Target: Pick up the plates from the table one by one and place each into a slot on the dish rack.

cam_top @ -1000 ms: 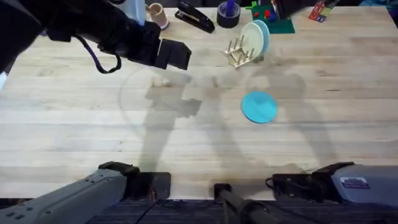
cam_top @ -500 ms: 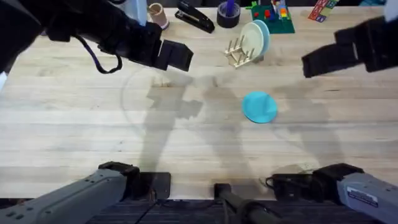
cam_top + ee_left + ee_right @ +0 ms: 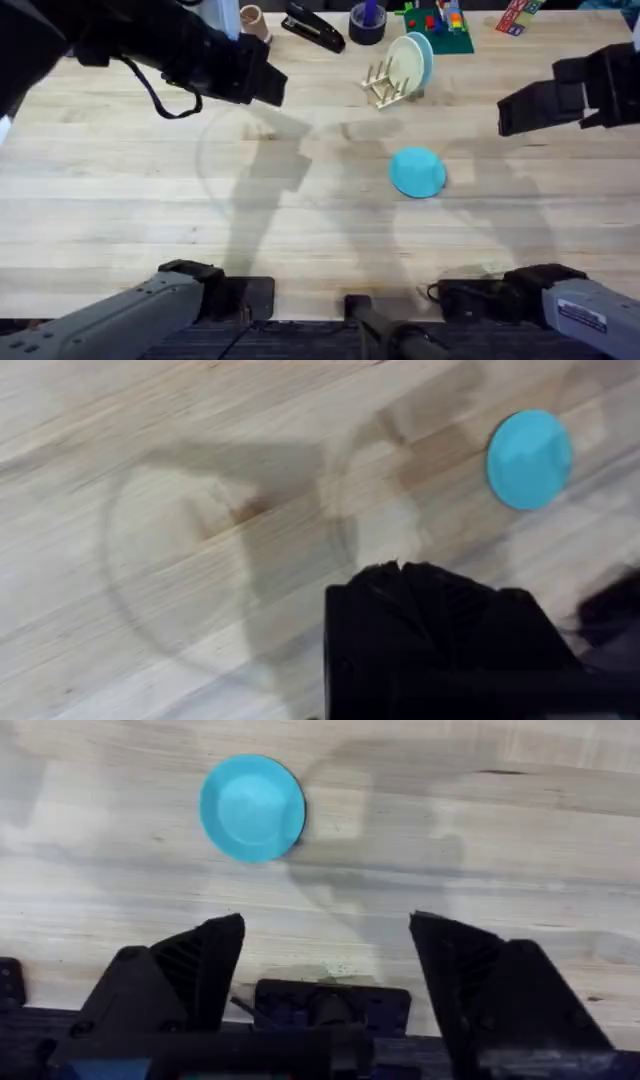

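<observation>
Pale wood planks of the tabletop (image 3: 120, 190) carry my shadows. One turquoise plate (image 3: 417, 171) lies flat mid-table; the cream plate (image 3: 405, 57) stands in the dish rack (image 3: 381, 84). My right gripper (image 3: 325, 960) hangs spread wide. My left gripper's (image 3: 400, 572) fingers meet.

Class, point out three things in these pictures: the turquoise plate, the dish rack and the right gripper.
turquoise plate (image 3: 416, 171), overhead view, centre of its face.
dish rack (image 3: 380, 84), overhead view, its upright pegs.
right gripper (image 3: 327, 955), right wrist view, midway between its open fingers.

Right gripper (image 3: 325, 970) fingers (image 3: 190, 970) wide apart.
</observation>
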{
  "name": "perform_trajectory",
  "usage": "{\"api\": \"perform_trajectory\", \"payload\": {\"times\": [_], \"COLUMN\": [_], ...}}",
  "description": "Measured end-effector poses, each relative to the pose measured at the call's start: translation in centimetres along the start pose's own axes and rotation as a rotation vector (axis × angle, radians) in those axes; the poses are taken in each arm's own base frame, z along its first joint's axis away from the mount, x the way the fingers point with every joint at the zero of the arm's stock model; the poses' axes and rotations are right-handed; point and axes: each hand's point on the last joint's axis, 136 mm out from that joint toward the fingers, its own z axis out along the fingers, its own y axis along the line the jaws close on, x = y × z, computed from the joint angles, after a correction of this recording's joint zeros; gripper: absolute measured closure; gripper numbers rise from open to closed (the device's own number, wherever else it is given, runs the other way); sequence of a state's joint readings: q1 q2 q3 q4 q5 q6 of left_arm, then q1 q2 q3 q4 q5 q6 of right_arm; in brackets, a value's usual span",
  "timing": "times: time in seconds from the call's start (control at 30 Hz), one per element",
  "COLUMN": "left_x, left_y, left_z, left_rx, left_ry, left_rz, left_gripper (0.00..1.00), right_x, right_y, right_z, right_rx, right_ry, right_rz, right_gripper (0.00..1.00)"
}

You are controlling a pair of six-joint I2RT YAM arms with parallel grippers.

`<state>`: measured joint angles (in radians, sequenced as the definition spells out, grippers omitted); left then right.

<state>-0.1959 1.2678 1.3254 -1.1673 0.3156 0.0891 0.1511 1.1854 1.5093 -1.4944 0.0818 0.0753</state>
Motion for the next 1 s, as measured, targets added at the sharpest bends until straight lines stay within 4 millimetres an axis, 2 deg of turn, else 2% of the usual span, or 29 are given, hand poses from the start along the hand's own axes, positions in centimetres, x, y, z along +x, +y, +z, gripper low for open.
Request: {"api": "perform_trajectory", "payload": {"times": [0.23,0.37,0.53,0.73,1.0], "left_x": [-1.0,-2.1,-3.0,-2.2,-0.7], "left_y": [-3.1,-4.3,-6.7,-10.5,-14.0], "left_z": [-0.3,0.1,2.5,6.2,8.7], "left_rx": [0.186,0.264,0.386,0.538,0.689], "left_ry": [-0.039,-0.083,-0.129,-0.153,-0.184], "left_rz": [-0.046,-0.089,-0.102,-0.105,-0.144], "left_gripper": [0.959,0.959,0.959,0.958,0.959], "right_x": [0.0,0.0,0.1,0.1,0.1], "right_y": [0.0,0.0,0.0,0.0,0.0], "right_z": [0.0,0.0,0.0,0.0,0.0], "right_rx": [0.000,0.000,0.000,0.000,0.000], "right_ry": [0.002,0.002,0.002,0.003,0.003], "right_rz": [0.000,0.000,0.000,0.000,0.000], "right_gripper": [0.007,0.006,0.007,0.007,0.009]}}
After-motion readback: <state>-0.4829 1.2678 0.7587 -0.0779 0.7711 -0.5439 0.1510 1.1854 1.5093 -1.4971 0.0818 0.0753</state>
